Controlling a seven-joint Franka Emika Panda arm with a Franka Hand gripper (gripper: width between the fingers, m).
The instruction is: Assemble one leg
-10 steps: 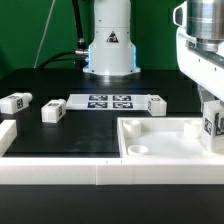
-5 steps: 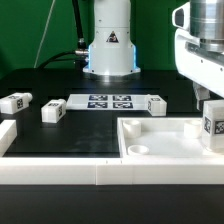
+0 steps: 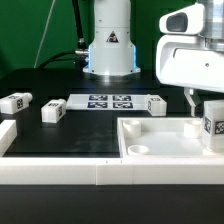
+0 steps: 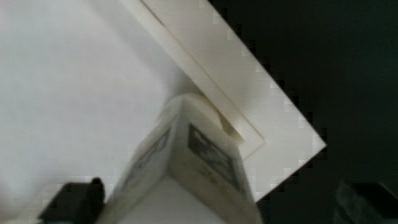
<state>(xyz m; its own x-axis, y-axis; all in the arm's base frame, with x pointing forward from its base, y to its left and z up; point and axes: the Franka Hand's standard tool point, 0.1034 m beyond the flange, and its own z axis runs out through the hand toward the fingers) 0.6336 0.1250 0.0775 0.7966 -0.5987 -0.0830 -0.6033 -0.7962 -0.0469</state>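
A leg [image 3: 213, 122], a small white block with a black-and-white tag, stands upright at the near right corner of the large white tray-like piece [image 3: 160, 150]. My gripper [image 3: 205, 100] hangs just above it, jaws open and not touching it. In the wrist view the same leg [image 4: 196, 165] stands between my dark fingertips [image 4: 75, 200], with a gap on both sides, on the white piece [image 4: 71, 90]. Three more legs lie on the black table: one [image 3: 15, 102] at the exterior view's left, one [image 3: 52, 112] beside it, one [image 3: 155, 104] by the marker board.
The marker board [image 3: 108, 101] lies flat at the back middle. The robot base [image 3: 108, 45] stands behind it. A white L-shaped rail [image 3: 40, 170] runs along the front and the exterior view's left edge.
The gripper has let go of the leg and its body now shows more to the exterior view's left. The leg stays standing in the tray-like piece.
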